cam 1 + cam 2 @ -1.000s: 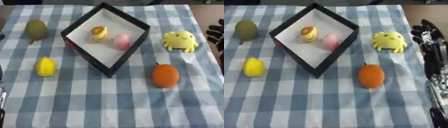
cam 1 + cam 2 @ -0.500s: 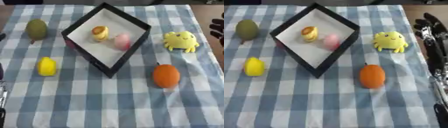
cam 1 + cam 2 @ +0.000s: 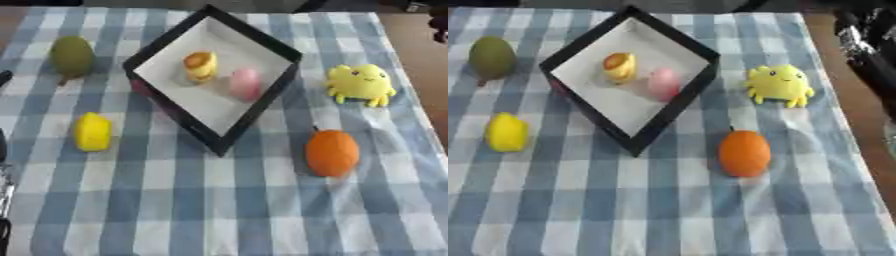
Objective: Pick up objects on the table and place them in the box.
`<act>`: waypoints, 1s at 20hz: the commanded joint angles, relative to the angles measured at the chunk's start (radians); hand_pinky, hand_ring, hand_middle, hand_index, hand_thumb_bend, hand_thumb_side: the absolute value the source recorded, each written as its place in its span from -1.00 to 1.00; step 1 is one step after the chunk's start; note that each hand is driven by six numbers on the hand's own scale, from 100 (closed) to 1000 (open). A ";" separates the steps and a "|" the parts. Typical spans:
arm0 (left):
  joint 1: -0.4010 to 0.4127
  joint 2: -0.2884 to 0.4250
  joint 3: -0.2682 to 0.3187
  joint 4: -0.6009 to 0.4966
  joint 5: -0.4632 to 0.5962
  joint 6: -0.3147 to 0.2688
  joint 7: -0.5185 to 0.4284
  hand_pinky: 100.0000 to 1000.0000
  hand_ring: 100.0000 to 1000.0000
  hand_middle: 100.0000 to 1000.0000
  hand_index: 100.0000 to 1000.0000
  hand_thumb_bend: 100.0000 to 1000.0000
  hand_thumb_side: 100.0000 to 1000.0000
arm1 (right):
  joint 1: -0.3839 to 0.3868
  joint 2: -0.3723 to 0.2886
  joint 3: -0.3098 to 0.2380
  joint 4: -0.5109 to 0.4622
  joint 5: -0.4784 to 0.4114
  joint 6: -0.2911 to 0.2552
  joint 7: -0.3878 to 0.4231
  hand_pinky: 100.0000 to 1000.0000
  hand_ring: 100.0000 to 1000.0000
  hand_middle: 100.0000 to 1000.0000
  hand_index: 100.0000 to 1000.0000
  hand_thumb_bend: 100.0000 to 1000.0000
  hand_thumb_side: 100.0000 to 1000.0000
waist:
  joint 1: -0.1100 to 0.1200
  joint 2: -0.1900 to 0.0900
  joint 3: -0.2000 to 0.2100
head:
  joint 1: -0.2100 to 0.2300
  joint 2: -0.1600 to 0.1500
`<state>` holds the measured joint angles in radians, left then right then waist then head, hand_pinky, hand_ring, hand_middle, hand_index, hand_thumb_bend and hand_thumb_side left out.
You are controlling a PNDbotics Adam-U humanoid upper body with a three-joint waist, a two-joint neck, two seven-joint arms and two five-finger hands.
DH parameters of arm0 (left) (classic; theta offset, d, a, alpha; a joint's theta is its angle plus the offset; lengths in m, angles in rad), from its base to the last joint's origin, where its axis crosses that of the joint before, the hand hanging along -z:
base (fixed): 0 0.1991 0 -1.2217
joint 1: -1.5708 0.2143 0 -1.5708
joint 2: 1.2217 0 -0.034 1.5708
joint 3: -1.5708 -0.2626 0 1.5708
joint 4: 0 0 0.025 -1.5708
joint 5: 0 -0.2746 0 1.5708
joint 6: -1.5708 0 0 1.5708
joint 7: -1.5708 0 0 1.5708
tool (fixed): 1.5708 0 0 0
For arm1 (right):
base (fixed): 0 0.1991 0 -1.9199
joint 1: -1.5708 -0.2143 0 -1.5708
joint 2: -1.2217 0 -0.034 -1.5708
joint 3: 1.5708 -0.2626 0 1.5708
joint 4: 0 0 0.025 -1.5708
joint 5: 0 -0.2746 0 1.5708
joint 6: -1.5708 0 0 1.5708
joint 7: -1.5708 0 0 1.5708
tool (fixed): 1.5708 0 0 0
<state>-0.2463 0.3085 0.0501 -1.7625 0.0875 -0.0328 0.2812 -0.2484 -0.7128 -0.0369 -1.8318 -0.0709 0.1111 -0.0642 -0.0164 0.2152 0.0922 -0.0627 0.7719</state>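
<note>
Checked tablecloth [image 3: 623,200]: yellow toy [image 3: 779,86] beside right hand [image 3: 866,37].

A blue-and-white checked tablecloth [image 3: 210,210] covers the table. The square box [image 3: 153,50] has black walls and a white floor. In it sit a yellow-and-orange-brown small rounded piece [image 3: 200,65] and a pale pink egg-shaped piece [image 3: 245,83]. Outside: an olive-green pear-shaped fruit [image 3: 72,56], a bright yellow lemon [image 3: 92,131], an orange [image 3: 332,152], a yellow plush creature [image 3: 360,83].
</note>
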 commanded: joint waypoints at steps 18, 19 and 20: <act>-0.003 0.038 -0.004 -0.006 -0.004 0.001 -0.008 0.69 1.00 0.98 0.74 -0.95 0.71 | -0.271 -0.229 0.216 0.354 0.238 -0.086 0.251 0.76 0.74 0.64 0.82 -1.00 0.30 | -0.025 -0.033 0.019 | -0.020 -0.002; -0.004 0.038 -0.005 -0.006 -0.004 0.001 -0.009 0.69 1.00 0.98 0.74 -0.95 0.71 | -0.279 -0.228 0.224 0.369 0.250 -0.103 0.268 0.76 0.74 0.65 0.82 -1.00 0.30 | -0.025 -0.033 0.020 | -0.022 -0.002; -0.004 0.038 -0.005 -0.006 -0.004 0.002 -0.010 0.69 1.00 0.98 0.74 -0.95 0.71 | -0.287 -0.228 0.230 0.382 0.262 -0.120 0.285 0.76 0.74 0.65 0.82 -1.00 0.28 | -0.026 -0.032 0.020 | -0.022 -0.002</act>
<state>-0.2441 0.3178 0.0454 -1.7569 0.0866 -0.0298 0.2757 -0.5179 -0.8952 0.1941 -1.4633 0.1720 0.0101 0.2010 -0.0311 0.2122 0.1117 -0.0814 0.7719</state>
